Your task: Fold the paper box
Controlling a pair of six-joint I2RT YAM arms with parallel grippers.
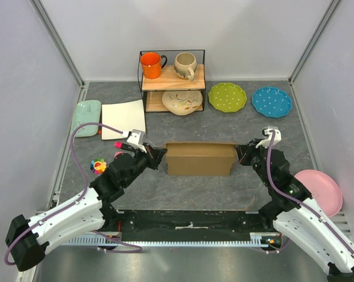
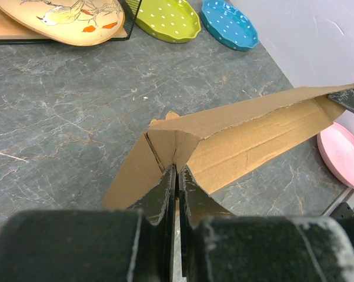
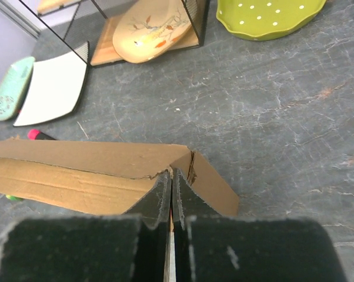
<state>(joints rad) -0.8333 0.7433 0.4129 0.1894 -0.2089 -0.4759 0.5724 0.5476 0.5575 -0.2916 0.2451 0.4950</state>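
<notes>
on the table (image 1: 224, 194), paper box (image 1: 199, 158), left gripper (image 2: 177, 172) pinching one end, right gripper (image 3: 170, 177) seemingly pinching the other

I'm looking into a lab test cell: plain white panels (image 1: 183, 29) on aluminium posts (image 1: 59, 41) fence in a grey stone-look desk (image 1: 224, 126), with mugs (image 1: 152, 64) on a small wire shelf (image 1: 171, 83) and plates (image 1: 227, 97) beside it.
</notes>
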